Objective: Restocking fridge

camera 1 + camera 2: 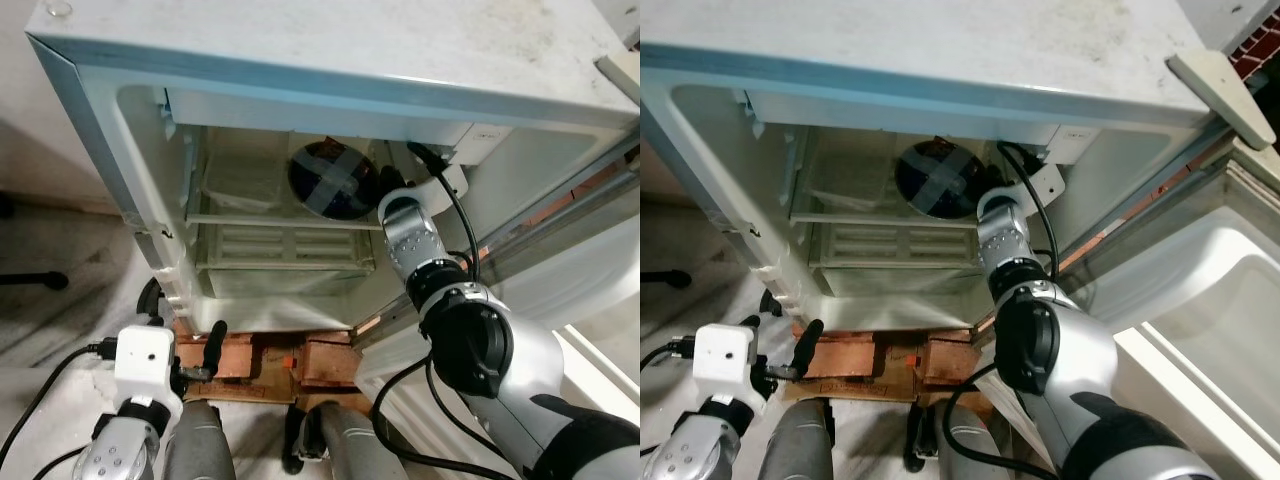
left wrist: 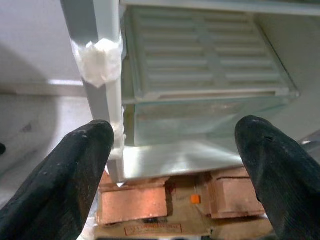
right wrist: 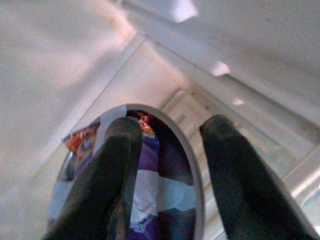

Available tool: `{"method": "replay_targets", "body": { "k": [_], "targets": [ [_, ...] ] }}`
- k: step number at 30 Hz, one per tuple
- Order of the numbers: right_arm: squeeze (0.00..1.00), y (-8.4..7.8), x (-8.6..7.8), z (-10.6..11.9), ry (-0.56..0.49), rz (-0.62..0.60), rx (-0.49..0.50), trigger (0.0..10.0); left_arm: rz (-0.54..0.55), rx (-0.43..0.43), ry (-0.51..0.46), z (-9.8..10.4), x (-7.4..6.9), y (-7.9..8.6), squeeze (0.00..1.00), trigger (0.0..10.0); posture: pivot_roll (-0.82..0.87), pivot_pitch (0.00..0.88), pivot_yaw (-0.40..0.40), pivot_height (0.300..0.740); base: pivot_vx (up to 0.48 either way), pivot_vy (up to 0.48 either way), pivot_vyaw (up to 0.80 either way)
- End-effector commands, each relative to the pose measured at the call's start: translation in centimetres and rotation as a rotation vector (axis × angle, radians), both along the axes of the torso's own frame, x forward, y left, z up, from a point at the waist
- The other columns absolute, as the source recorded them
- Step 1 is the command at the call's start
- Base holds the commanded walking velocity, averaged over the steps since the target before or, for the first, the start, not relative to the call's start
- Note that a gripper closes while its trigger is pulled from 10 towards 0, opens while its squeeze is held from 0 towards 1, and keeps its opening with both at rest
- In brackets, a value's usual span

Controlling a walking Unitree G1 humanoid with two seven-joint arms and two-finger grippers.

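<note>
Fridge [image 1: 330, 75] interior, seen from your robot's head camera looking down: the small pale cabinet stands open before you, raised on reddish bricks [image 1: 268, 362], its door [image 1: 1200, 300] swung wide to your right. Your right arm reaches deep into the upper compartment, where the right gripper [image 3: 167, 150] sits at a round dark bowl [image 1: 333, 180] crossed with strips of pale tape. The bowl rests on the glass shelf [image 1: 280, 220], toward the right side of the compartment, beside a clear lidded container [image 1: 243, 180] on its left. In the right wrist view you see one black finger [image 3: 112, 170] lying across the inside of the bowl, over purple, white and orange wrapping, while the other finger lies outside the grey rim; the two stand apart with the rim between them, and you cannot tell from these pictures whether they actually press on it. Below the shelf, a translucent crisper drawer [image 2: 210, 95] with a slatted cover fills the lower compartment. Your left gripper [image 2: 172, 165] hangs low in front of the fridge's bottom left corner, fingers spread wide and holding nothing, with the bricks and the drawer framed between them. A wad of white tape [image 2: 100, 60] wraps the cabinet's front left edge just ahead of that gripper. A black cable [image 1: 455, 215] runs along your right arm.
</note>
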State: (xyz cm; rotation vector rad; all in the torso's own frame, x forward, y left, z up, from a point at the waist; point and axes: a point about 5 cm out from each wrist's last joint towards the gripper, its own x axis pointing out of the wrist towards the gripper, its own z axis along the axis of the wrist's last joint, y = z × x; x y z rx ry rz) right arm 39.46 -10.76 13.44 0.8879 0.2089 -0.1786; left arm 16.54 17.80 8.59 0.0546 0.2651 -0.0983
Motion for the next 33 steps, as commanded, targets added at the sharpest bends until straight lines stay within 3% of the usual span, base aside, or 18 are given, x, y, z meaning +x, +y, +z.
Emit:
{"method": "replay_targets", "body": {
  "k": [1, 6, 12, 13, 19, 21, 23, 24, 25, 26, 28, 33],
  "targets": [
    [1.00, -1.4, 0.1, 0.2, -0.062, 0.021, -0.078, 10.0, 0.006, 0.003, 0.012, -0.5, 0.2, 0.0, 0.00, 10.0, 0.24, 0.186, -0.216, 0.740, 0.000, 0.000, 0.00],
    [1.00, -2.6, -1.4, -2.4, -0.112, 0.160, -0.266, 10.0, -0.001, 0.002, -0.014, -0.4, 1.4, -0.2, 0.00, 10.0, 0.22, 0.154, -0.215, 0.740, 0.000, 0.000, 0.00],
    [1.00, -2.7, -2.4, -3.2, -0.214, 0.302, -0.314, 10.0, -0.017, -0.028, -0.029, -0.4, 2.0, -0.4, 0.00, 10.0, 0.21, 0.125, -0.208, 0.740, 0.000, 0.000, 0.00],
    [1.00, -2.2, -2.7, -3.0, -0.281, 0.390, -0.342, 10.0, -0.027, -0.042, -0.042, -0.3, 2.2, -0.5, 0.00, 10.0, 0.20, 0.110, -0.200, 0.740, 0.000, 0.000, 0.00],
    [1.00, -1.1, -4.1, -3.2, -0.359, 0.600, -0.360, 10.0, -0.018, -0.014, -0.065, -0.3, 3.5, -0.3, 0.00, 10.0, 0.18, 0.077, -0.188, 0.740, 0.000, 0.000, 0.00],
    [1.00, -1.1, -4.3, -3.4, -0.351, 0.608, -0.350, 10.0, -0.014, -0.012, -0.073, -0.2, 3.8, -0.3, 0.00, 10.0, 0.17, 0.074, -0.187, 0.740, 0.000, 0.000, 0.00],
    [1.00, -1.5, -5.1, -3.9, -0.321, 0.613, -0.258, 10.0, -0.004, 0.016, -0.091, -0.1, 4.2, -0.3, 0.00, 10.0, 0.17, 0.068, -0.190, 0.740, 0.000, 0.000, 0.00],
    [0.84, -1.7, -5.9, -4.3, -0.323, 0.632, -0.273, 10.0, -0.003, 0.015, -0.092, -0.1, 4.3, -0.4, 0.00, 10.0, 0.16, 0.065, -0.189, 0.740, 0.000, 0.000, 0.00],
    [0.84, -1.8, -6.5, -4.6, -0.327, 0.648, -0.290, 10.0, -0.004, 0.012, -0.091, -0.2, 4.4, -0.4, 0.00, 10.0, 0.16, 0.064, -0.188, 0.740, 0.000, 0.000, 0.00],
    [0.00, -1.9, -7.3, -4.8, -0.328, 0.664, -0.301, 10.0, -0.005, 0.009, -0.090, -0.2, 4.5, -0.4, 0.00, 10.0, 0.16, 0.060, -0.185, 0.740, 0.000, 0.000, 0.00],
    [0.00, -2.2, -8.7, -5.1, -0.325, 0.671, -0.319, 10.0, -0.006, 0.008, -0.091, -0.3, 4.7, -0.4, 0.00, 10.0, 0.15, 0.055, -0.181, 0.740, 0.000, 0.000, 0.00],
    [0.00, -2.8, -10.1, -4.5, -0.326, 0.636, -0.328, 10.0, -0.010, 0.013, -0.097, -0.3, 5.1, -0.3, 0.00, 10.0, 0.14, 0.047, -0.172, 0.740, 0.000, 0.000, 0.00]
  ]
}}
